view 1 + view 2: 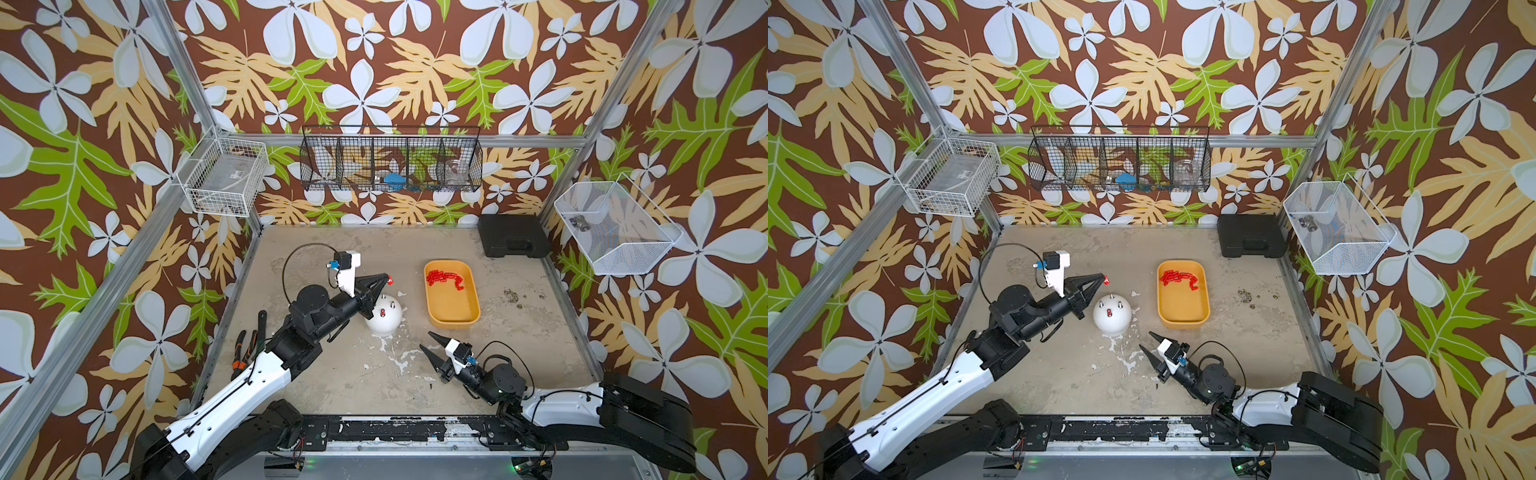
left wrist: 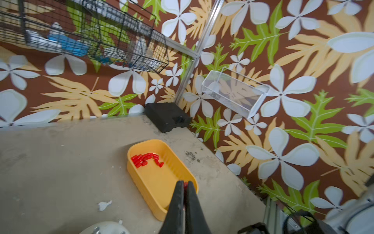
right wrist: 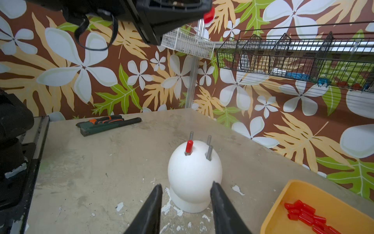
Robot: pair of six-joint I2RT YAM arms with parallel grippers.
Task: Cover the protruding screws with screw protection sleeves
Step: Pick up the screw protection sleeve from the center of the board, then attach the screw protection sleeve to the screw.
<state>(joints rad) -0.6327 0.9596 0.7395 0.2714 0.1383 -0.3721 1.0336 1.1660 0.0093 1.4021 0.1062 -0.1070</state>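
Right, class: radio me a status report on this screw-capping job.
Left gripper shut on red sleeve; right gripper open, empty. One screw capped, three bare on dome. Nothing blocking.

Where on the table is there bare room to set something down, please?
Free: the far strip behind the dome and tray, left of the black case; the right side between tray and wall; the near middle between the arms. Crowded: around the dome, where the left gripper holds a sleeve and the open right gripper waits; pliers fill the left edge.
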